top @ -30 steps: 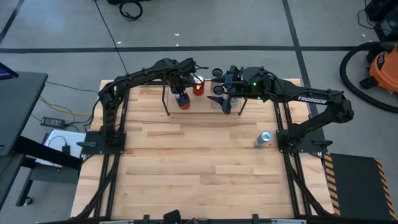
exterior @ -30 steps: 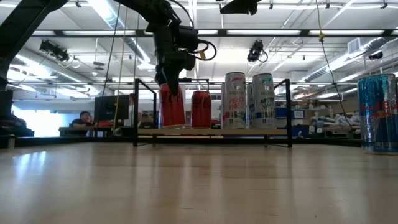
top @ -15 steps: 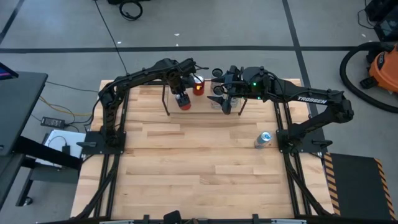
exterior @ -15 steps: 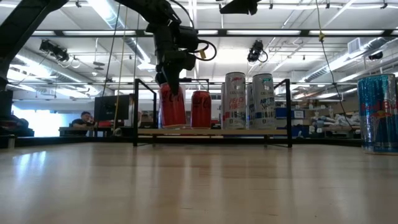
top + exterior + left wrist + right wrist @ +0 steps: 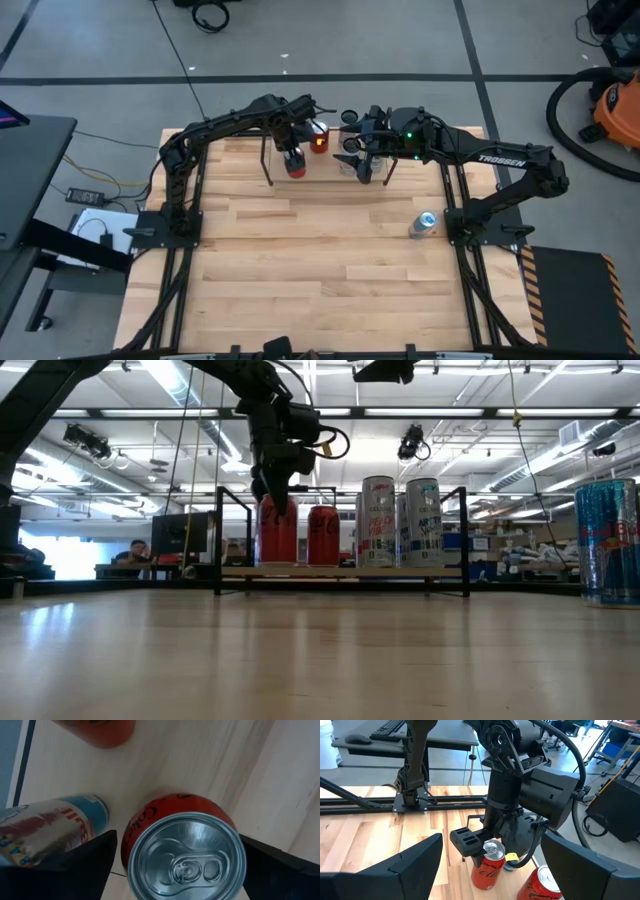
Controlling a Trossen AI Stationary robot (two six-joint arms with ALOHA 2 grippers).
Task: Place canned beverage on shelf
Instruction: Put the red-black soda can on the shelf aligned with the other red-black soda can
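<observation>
Left claw (image 5: 292, 163) spread apart around red cola can (image 5: 277, 531) on shelf (image 5: 340, 572), can's lower part visible, right claw (image 5: 362, 160) held apart nearby.

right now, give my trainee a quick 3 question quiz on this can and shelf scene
1. True or false: the left gripper has its fingers spread apart around the top of a red can.
2. How many cans stand on the shelf in the low view? A) two B) four C) six
3. Which can stands on the table, off the shelf?

Key:
1. True.
2. C, two red and four silver.
3. The blue and silver can, by the right arm's base.
</observation>
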